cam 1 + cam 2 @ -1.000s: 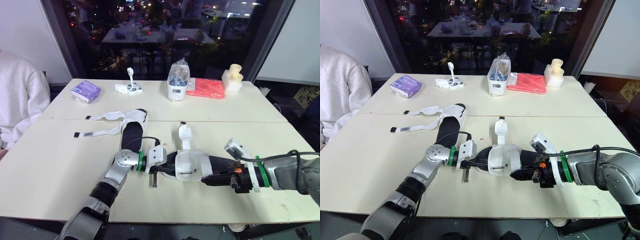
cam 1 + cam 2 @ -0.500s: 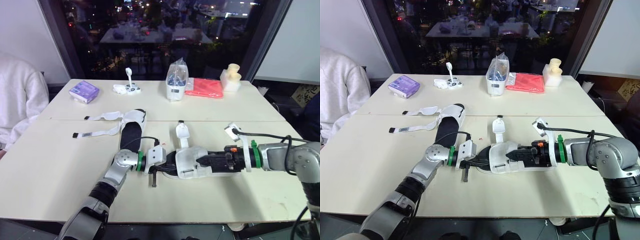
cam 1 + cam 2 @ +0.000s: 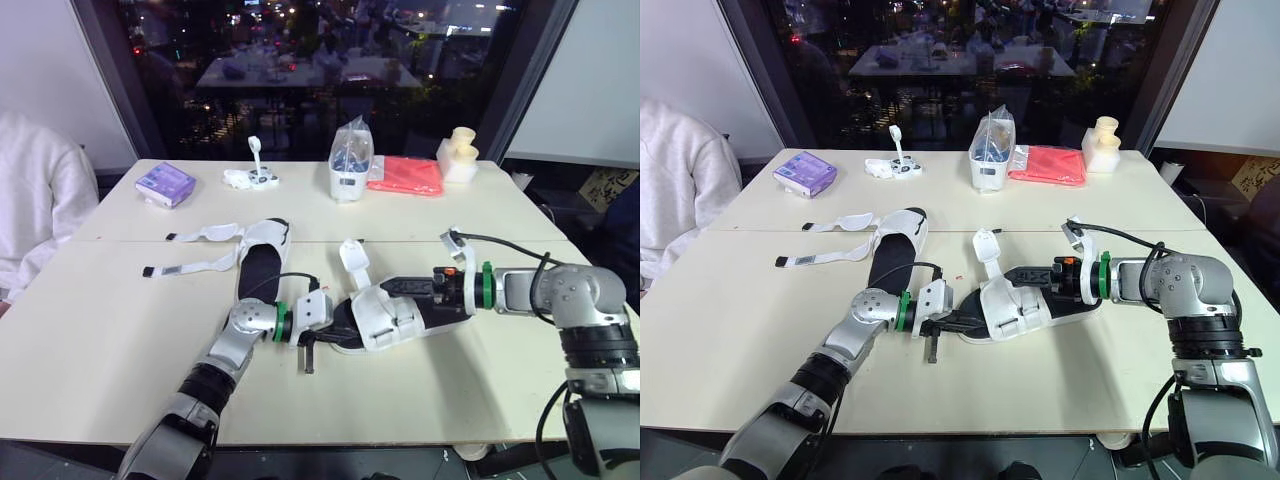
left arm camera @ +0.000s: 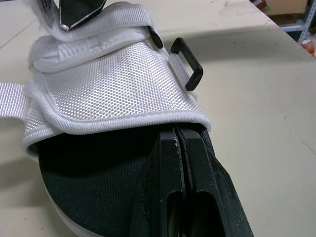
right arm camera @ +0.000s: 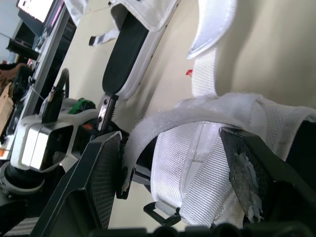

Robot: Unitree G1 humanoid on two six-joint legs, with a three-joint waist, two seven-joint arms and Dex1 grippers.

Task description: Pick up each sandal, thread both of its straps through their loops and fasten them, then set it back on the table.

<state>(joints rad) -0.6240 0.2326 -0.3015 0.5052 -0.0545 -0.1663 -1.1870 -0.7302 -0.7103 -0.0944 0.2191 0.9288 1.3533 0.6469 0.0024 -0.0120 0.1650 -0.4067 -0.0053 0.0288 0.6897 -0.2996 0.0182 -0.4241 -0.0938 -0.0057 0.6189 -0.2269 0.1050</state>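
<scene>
Swung farther away, the right gripper (image 3: 398,288) now meets the mid-table sandal (image 3: 385,320) in the head views; the left wrist view shows the left gripper (image 4: 178,136) pressed together under its toe band (image 4: 113,81), the right wrist view spread fingers (image 5: 106,168) flanking an unfastened strap (image 5: 168,123), probably next grasped.

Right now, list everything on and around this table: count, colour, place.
table: 1, cream, under everything
near sandal: 1, white upper, black insole, near middle, between the grippers
far sandal: 1, white and black, left of centre, straps loose, lying to its left
box: 1, purple, far left
gadget: 1, white, far side, right of the box
plastic bag: 1, clear, far middle
flat item: 1, red, right of the plastic bag
moulded object: 1, cream, far right
sleeve: 1, white, a person's, left edge
left gripper: 1, black, shut, at the near sandal's toe
right gripper: 1, black, open, straddling the near sandal's upper
</scene>
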